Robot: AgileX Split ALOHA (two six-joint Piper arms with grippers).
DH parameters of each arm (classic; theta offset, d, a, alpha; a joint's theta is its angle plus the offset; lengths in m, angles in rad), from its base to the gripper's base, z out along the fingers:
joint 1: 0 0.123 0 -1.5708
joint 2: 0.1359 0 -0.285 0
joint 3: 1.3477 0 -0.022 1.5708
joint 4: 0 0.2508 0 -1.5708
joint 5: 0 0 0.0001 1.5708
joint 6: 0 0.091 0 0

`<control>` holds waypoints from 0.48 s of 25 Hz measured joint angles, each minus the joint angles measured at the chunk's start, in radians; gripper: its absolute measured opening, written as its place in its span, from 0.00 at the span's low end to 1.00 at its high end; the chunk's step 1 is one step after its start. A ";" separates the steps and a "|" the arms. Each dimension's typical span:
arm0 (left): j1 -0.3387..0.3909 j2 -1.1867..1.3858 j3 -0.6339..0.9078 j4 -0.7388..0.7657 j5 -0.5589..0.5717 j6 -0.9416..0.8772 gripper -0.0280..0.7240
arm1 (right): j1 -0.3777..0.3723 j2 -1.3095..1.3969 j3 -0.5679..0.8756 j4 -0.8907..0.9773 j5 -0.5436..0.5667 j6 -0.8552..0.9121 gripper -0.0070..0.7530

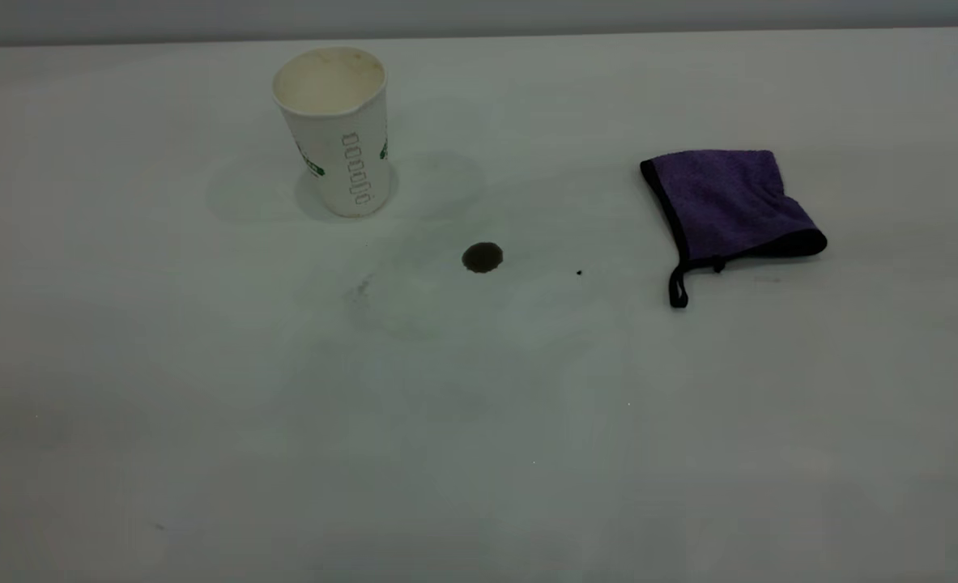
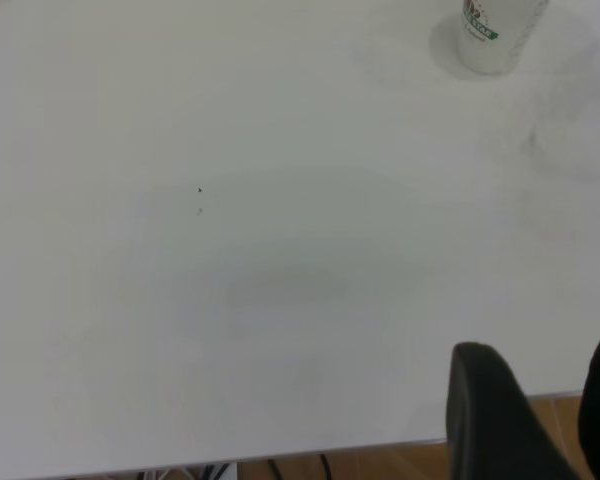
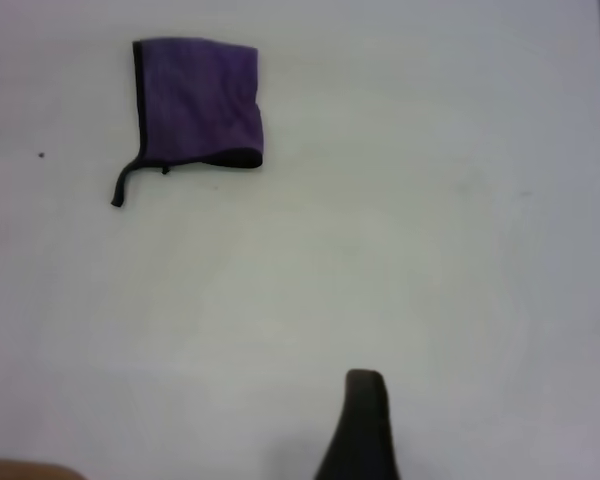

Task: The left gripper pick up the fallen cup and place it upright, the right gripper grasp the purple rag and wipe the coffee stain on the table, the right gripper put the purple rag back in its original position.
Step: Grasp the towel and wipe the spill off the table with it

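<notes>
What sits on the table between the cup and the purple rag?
The coffee stain and a tiny black speck lie between the cup and the purple rag, slightly nearer the camera, seen in the exterior view.

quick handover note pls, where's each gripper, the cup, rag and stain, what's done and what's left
Left gripper: pulled back near the table edge, away from the cup, fingers apart, holding nothing.
Right gripper: back from the rag, only one finger shows, nothing in it.
White ribbed paper cup with green band: upright at far left.
Small purple terry rag with black edging: lying flat at right, untouched.
Round dark brown coffee stain: between them, unwiped.
Done: cup set upright.
Left: grasp rag, wipe stain, return rag.
</notes>
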 joint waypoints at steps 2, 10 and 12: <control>0.000 0.000 0.000 0.000 0.000 0.000 0.42 | 0.000 0.166 -0.031 0.010 -0.093 -0.003 0.96; 0.000 0.000 0.000 0.001 0.000 0.000 0.42 | 0.052 0.751 -0.177 0.054 -0.336 -0.085 0.96; 0.000 0.000 0.000 0.001 0.000 0.000 0.42 | 0.077 0.910 -0.236 0.056 -0.361 -0.094 0.96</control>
